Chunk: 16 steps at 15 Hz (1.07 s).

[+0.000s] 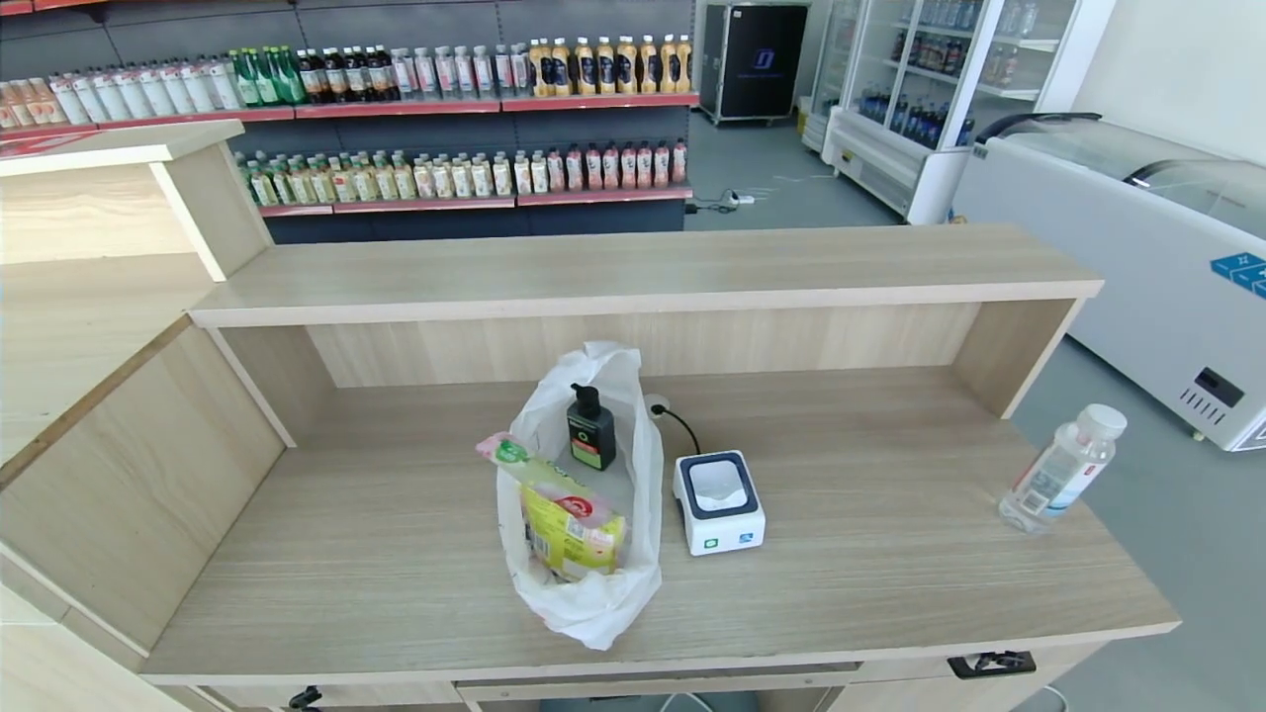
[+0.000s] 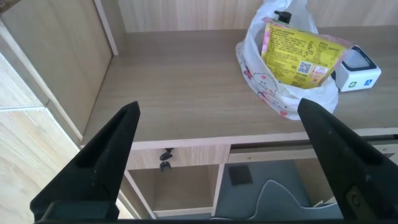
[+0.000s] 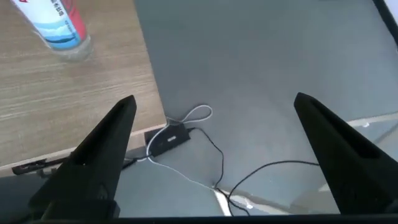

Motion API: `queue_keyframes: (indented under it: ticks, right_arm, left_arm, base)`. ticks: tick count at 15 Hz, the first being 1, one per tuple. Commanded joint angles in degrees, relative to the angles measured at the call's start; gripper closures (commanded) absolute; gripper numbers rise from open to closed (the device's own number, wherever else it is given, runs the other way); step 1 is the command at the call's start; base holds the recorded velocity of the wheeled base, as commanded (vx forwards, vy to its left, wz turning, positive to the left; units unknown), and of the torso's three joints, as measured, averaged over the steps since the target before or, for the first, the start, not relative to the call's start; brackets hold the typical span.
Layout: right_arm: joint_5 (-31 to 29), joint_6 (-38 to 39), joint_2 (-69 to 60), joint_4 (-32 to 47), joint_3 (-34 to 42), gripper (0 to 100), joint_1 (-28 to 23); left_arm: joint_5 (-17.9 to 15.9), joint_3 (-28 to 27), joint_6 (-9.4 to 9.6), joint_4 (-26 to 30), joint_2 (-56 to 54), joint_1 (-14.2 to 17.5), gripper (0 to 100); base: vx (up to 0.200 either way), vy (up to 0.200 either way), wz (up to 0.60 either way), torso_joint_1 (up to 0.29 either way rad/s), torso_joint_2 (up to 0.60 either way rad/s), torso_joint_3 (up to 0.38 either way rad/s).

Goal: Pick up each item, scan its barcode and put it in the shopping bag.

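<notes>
Wooden counter (image 1: 890,564) holds shopping bag (image 1: 593,605), scanner (image 1: 719,501), bottle (image 1: 1060,469); drink shelves (image 1: 445,105) behind.

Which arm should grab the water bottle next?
Right. The water bottle stands at the right end of the counter, near the open right hand; the left hand hangs in front and to the left of the shopping bag.

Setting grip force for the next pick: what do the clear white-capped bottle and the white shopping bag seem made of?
Clear white-capped bottle: probably thin glossy plastic, going by its see-through body. White shopping bag: thin plastic film by the look of it, wrinkled, slumped and slightly translucent.
</notes>
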Motion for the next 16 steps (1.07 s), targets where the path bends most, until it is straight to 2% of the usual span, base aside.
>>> queue_keyframes:
  ticks: [1, 6, 11, 16]
  right_arm:
    - [4.51, -2.76, 7.93, -0.64, -3.10, 0, -1.26]
    - [10.22, -0.30, 12.23, -0.47, -6.44, 0, 4.01]
    - [10.22, 4.19, 16.36, -0.64, -13.30, 0, 11.13]
    - [10.40, 3.75, 18.91, -2.31, -14.44, 0, 16.14]
  left_arm:
    - [-0.04, 0.00, -0.01, 0.00, 0.06, 0.00, 0]
    - [0.05, 0.00, -0.01, 0.00, 0.06, 0.00, 0]
    - [-0.04, 0.00, -0.01, 0.00, 0.06, 0.00, 0]
    - [0.05, 0.00, -0.01, 0.00, 0.06, 0.00, 0]
  base:
    - [0.000, 0.000, 0.00, 0.000, 0.00, 0.000]
    - [0.000, 0.000, 0.00, 0.000, 0.00, 0.000]
    - [0.000, 0.000, 0.00, 0.000, 0.00, 0.000]
    - [0.000, 0.000, 0.00, 0.000, 0.00, 0.000]
